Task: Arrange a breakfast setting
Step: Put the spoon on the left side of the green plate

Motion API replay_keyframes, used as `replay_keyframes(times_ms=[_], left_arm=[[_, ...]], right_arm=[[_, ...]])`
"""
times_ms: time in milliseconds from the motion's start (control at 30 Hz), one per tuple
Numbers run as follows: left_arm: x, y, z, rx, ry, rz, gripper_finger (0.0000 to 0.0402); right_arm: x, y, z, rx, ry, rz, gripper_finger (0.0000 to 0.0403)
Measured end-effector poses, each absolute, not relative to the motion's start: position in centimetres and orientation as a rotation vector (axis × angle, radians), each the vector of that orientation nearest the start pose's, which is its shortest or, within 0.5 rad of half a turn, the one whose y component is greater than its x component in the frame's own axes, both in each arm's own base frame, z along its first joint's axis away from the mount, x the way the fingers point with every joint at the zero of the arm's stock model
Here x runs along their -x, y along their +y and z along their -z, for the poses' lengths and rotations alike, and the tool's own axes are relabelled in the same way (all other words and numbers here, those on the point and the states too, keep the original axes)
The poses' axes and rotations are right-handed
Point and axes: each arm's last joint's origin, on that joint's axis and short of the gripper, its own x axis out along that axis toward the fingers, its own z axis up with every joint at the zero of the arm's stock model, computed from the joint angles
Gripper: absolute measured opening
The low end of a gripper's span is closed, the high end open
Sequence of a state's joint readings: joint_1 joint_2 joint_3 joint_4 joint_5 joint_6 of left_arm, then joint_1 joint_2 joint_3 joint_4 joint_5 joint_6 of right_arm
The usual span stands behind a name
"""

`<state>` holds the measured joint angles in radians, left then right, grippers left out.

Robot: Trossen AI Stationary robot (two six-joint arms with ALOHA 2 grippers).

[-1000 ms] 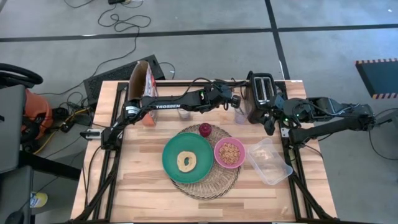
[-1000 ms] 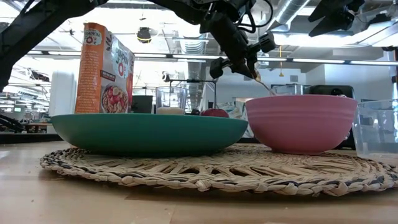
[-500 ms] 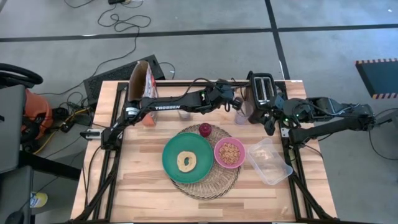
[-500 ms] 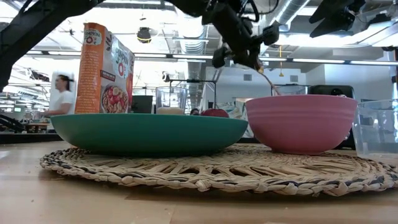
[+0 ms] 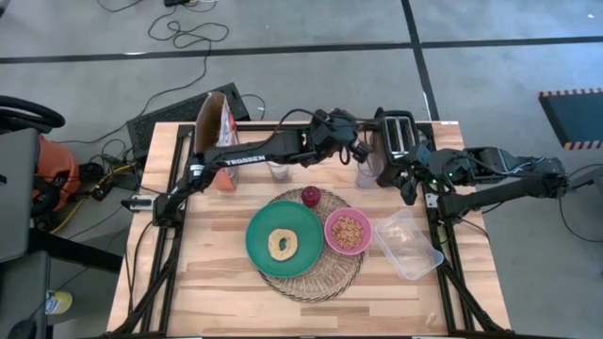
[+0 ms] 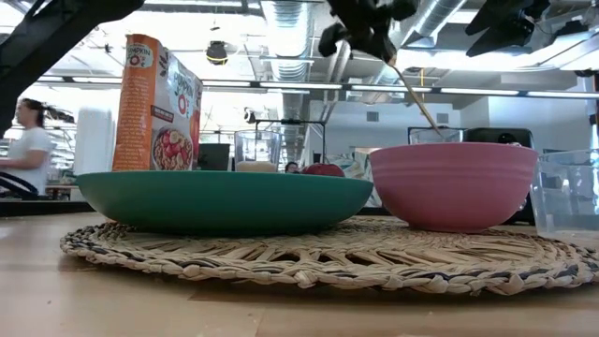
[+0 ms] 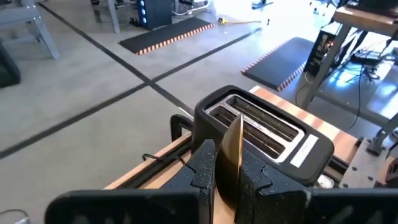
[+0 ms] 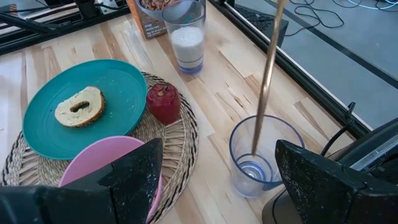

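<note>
left hand (image 7: pixel 225 173) clamped on the gold spoon (image 8: pixel 266 74) is lifting it out of the empty glass (image 8: pixel 261 156) at 1 o'clock of the mat (image 5: pixel 325 273), probably pink bowl (image 5: pixel 348 231) next; right hand parked wide open.

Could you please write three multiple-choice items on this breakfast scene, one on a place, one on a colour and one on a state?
1. Where does the bagel lie?
A. on the teal plate
B. in the pink bowl
C. in the toaster

2. What colour is the bowl of cereal?
A. teal
B. pink
C. white

3. What is the left gripper doing?
A. hanging open
B. gripping the gold spoon
C. gripping the red fruit

Answers:
1. A, since the high view shows the bagel in the middle of the plate.
2. B, as the high and low views show a pink bowl on the woven mat.
3. B, since the left wrist view shows the spoon between the shut fingers.
</note>
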<state>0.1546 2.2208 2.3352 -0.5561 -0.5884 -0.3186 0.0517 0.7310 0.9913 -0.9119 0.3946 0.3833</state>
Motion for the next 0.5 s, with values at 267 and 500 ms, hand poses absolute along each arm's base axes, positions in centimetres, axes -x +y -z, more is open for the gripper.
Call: replay_keyframes(times_ms=[267, 500], left_arm=[[-47.3, 7.8, -38.6, 0.183, 0.344, -0.766, 0.0011], [-44.7, 5.6, -41.5, 0.201, 0.366, -0.695, 0.001]], right_arm=[[-12.0, -0.5, -34.4, -0.223, 0.563, 0.447, 0.0337], [-12.1, -0.5, -34.4, -0.224, 0.558, 0.446, 0.0337]])
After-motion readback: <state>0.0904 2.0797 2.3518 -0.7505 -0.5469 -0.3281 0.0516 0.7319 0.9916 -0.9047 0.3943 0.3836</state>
